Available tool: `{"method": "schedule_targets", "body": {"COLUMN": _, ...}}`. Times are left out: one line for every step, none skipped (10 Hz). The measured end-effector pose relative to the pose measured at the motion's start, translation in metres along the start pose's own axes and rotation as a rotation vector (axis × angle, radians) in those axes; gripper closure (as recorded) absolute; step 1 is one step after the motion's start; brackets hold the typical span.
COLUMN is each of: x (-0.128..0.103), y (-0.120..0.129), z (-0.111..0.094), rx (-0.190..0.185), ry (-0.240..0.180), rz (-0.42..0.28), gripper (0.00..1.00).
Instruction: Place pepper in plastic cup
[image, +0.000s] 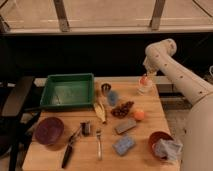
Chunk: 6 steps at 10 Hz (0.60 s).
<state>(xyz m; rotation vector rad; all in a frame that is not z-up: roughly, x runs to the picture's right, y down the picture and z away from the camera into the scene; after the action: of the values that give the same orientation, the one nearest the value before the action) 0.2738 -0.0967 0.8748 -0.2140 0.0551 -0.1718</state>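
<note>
Pepper (144, 80), slim orange-red, below claw (148, 74)

1. The gripper (146, 74), on a white arm, hangs over the far right corner of the pale wooden desk (47, 157).
2. Pepper (144, 80): orange-red.
3. Plastic cup (113, 97): light blue.
4. Tray (67, 77): green.
5. Round fruit (139, 115): orange.
6. Sponge (123, 145): blue.
7. Plate (49, 131): maroon.

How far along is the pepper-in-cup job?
Done: nothing; the light-blue plastic cup near mid-table shows nothing orange inside. In hand: the gripper hangs just above the pepper, which sits at the whitish cup, back right; grasp unclear. Left: carry it over and drop it in the plastic cup.
</note>
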Motion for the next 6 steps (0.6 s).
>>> {"method": "schedule_targets", "body": {"x": -0.002, "y": 0.005, "z": 0.004, "rx": 0.015, "ry": 0.014, "rz": -0.007, "gripper": 0.35}}
{"method": "schedule_targets", "body": {"x": -0.006, "y": 0.005, "z": 0.007, "rx": 0.021, "ry": 0.012, "rz": -0.02, "gripper": 0.35}}
{"method": "schedule_targets", "body": {"x": -0.008, "y": 0.007, "z": 0.011, "rx": 0.019, "ry": 0.008, "rz": -0.032, "gripper": 0.35}}
{"method": "schedule_targets", "body": {"x": -0.009, "y": 0.008, "z": 0.015, "rx": 0.016, "ry": 0.006, "rz": -0.04, "gripper": 0.35}}
{"method": "schedule_targets", "body": {"x": -0.007, "y": 0.013, "z": 0.022, "rx": 0.007, "ry": 0.002, "rz": -0.042, "gripper": 0.35}}
{"method": "schedule_targets", "body": {"x": -0.007, "y": 0.013, "z": 0.025, "rx": 0.002, "ry": -0.005, "rz": -0.04, "gripper": 0.35}}
